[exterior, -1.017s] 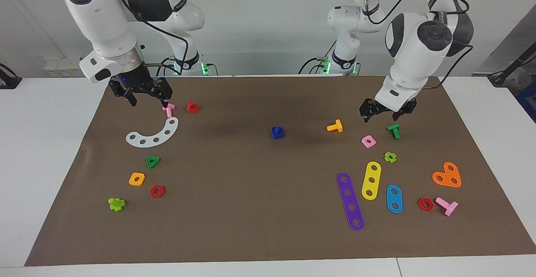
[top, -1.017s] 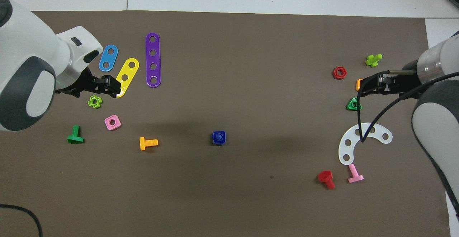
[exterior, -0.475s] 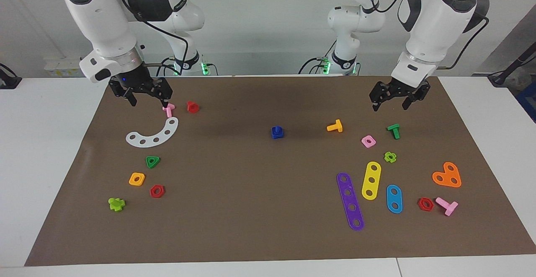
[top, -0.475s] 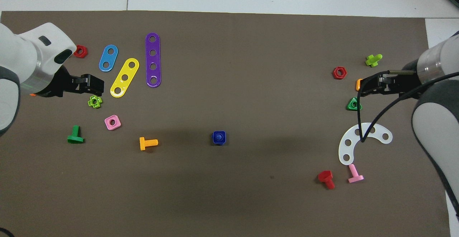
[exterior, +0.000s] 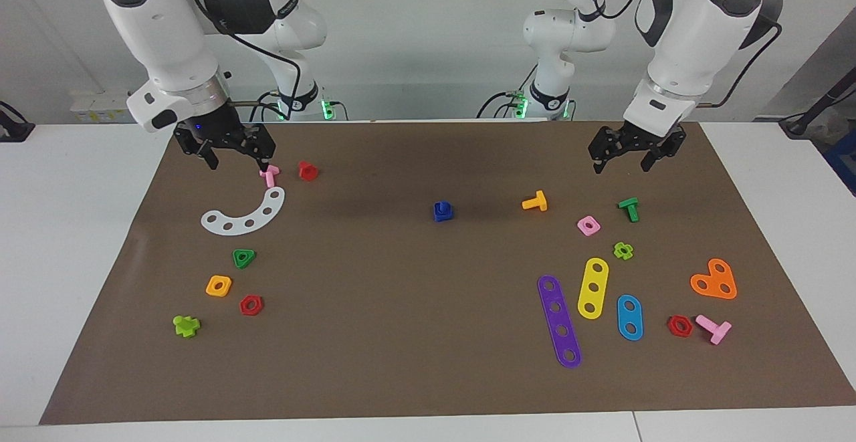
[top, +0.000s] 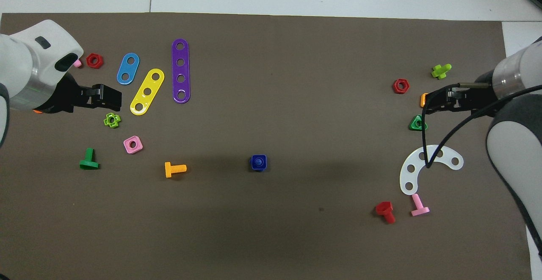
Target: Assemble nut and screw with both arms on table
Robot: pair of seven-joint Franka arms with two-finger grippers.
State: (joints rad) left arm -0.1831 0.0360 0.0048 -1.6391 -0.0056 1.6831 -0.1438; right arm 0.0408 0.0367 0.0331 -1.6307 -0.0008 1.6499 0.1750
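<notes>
The dark-blue square nut sits in the middle of the brown mat with the dark-blue screw standing up through its hole. The screw's head is hidden. They also show in the overhead view: the nut and the screw. My left gripper is open and empty, raised over the mat at the left arm's end, above the lime nut. My right gripper is open and empty, raised at the right arm's end by a pink screw. Neither touches the blue parts.
Toward the left arm's end lie an orange screw, a pink nut, a lime nut and purple, yellow and blue strips. Toward the right arm's end lie a white curved strip, a red screw and a green nut.
My left gripper has risen and drawn back toward the left arm's end of the table. The right arm and the blue nut and screw have not moved.
</notes>
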